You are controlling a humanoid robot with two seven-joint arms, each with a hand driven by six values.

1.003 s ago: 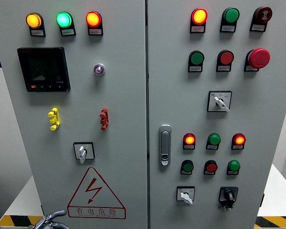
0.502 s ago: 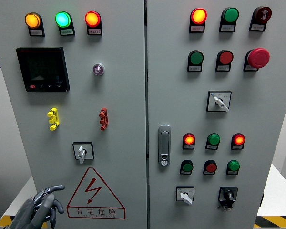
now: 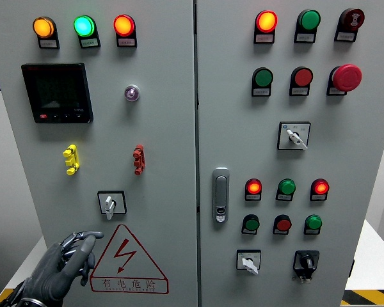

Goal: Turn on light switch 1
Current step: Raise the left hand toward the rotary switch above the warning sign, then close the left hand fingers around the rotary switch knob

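A grey cabinet (image 3: 166, 128) w/ two doors fills the view. The left robot hand (image 3: 67, 259) is seen at the lower left corner of the left door, in front of the panel, fingers loosely curled w/ the index finger (image 3: 89, 236) stretched toward the upper right; nothing is held. Whether it touches the door cannot be told. The fingertip is just left of the red warning triangle (image 3: 128, 259) and below the small rotary switch (image 3: 111, 203), which is mounted low on the left door, approx. mid-width, handle pointing down. Which control counts as light switch 1 cannot be told from the labels; they are too small to read.

Higher on the left door a yellow toggle (image 3: 71, 159) and a red toggle (image 3: 139, 158) are mounted side by side, well apart. A black display (image 3: 57, 93) is set near the upper left corner, under three lit lamps (image 3: 83, 26). The right robot hand is out of view.
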